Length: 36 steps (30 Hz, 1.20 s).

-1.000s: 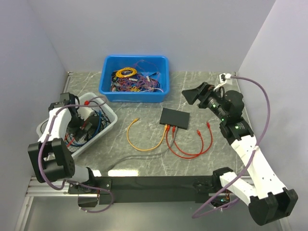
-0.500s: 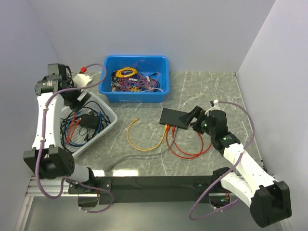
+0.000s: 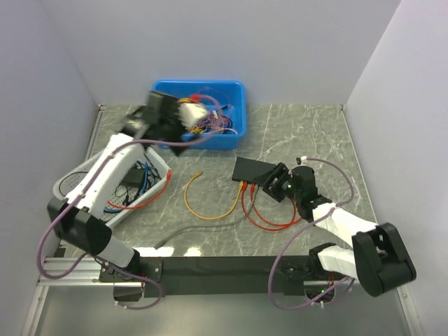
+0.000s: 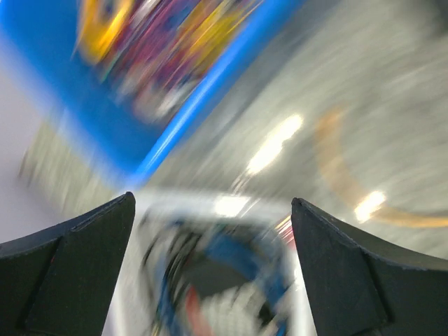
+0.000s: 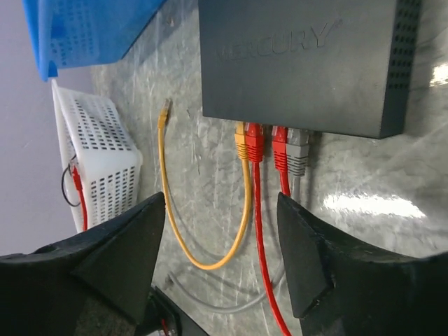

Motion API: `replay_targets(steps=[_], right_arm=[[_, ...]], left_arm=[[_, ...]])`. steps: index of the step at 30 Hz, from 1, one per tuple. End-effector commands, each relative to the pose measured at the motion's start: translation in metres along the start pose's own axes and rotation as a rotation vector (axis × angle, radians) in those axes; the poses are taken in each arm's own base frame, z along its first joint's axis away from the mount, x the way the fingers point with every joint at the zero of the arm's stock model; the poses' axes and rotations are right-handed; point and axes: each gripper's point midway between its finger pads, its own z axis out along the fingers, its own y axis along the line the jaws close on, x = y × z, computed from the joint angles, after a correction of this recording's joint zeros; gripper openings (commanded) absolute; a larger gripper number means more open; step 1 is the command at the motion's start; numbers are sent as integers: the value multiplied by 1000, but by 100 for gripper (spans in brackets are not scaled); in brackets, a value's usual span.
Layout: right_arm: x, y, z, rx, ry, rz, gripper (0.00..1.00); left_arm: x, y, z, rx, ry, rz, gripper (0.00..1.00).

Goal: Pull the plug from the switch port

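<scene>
Switch (image 3: 253,172) flat on worktop (image 3: 315,136), right of centre. Long axis roughly left-right, slightly skewed; port edge faces arm bases. Four plugs (image 5: 253,143) seated. Right fingers (image 5: 119,259) spread, empty, just short of ports. Left fingers (image 4: 70,266) spread, empty, motion-blurred, beside blue bin (image 3: 231,138).

A grey-green marbled surface (image 3: 315,133) sits boxed in by three plain pale walls: a back wall (image 3: 280,42), a left wall (image 3: 35,91) and a right wall (image 3: 406,91). Soft glare patches (image 5: 364,203) lie on the stone pattern, and a black strip (image 3: 224,266) runs along the near edge.
</scene>
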Motion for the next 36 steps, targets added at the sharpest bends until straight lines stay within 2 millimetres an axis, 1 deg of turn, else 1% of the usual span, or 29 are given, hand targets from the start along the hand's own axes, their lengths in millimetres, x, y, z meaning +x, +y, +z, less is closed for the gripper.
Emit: replay_targets(steps=[1,2,3,5,6,8,9,10,11,12,13,14,15,16,17,19,20,22,23,25,26,27,28,29,32,33,35,36], right_arm=[[-1,11,10,-56,-23,44,71],[2,4,10,-44,-21,56,71],[1,-1,13,-32,-35,73,70],[4,-15,14,7,-42,86,69],[3,-18,15,18,-50,87,67],[3,-27,18,46,-64,92,66],[3,-31,20,60,-63,95,64],[3,-32,22,60,-65,97,63],[4,-36,26,75,-62,104,63],[4,-39,27,79,-64,112,62],[3,-37,29,66,-65,116,60],[7,-41,33,78,-53,130,59],[6,-39,35,66,-52,133,56],[8,-41,37,68,-45,141,56],[12,-47,39,84,-32,154,56],[14,-49,42,82,-29,165,56],[18,-55,43,98,-22,184,56],[17,-55,45,81,-32,196,54],[19,-60,47,92,-29,210,52],[18,-59,49,80,-35,220,48],[20,-62,49,86,-32,232,47],[17,-59,50,65,-45,234,44],[17,-60,49,62,-50,240,43],[20,-64,48,67,-51,245,42],[20,-66,47,57,-58,237,41],[18,-61,47,27,-67,228,41],[21,-60,46,7,-56,230,41],[19,-56,46,-10,-65,226,41]], left_arm=[[-56,-55,26,121,-134,0,99],[-58,-64,43,146,-114,-1,99],[-64,-78,48,175,-120,-4,99],[-75,-94,58,212,-134,0,99],[-81,-112,69,246,-138,15,99],[-86,-133,81,279,-141,29,99],[-89,-151,93,303,-145,41,99],[-87,-160,101,313,-134,47,99],[-81,-172,116,332,-103,51,99],[-79,-183,123,352,-91,62,98],[-78,-186,131,352,-81,58,98],[-67,-195,146,369,-43,55,98],[-64,-198,152,373,-27,47,97],[-60,-199,160,372,-12,45,97],[-50,-203,172,370,22,45,97],[-40,-207,182,370,51,46,97],[-32,-212,190,377,75,42,97],[-25,-217,196,389,93,41,97],[-22,-219,201,391,98,40,97],[-17,-222,205,397,107,40,97],[-14,-224,208,402,115,39,97],[-12,-226,209,407,121,36,97],[-12,-226,210,408,119,37,96],[-11,-227,211,411,123,34,96],[-11,-228,210,412,122,32,96],[-12,-227,210,410,117,35,96],[-12,-227,208,412,114,38,96],[-13,-226,208,410,113,36,96]])
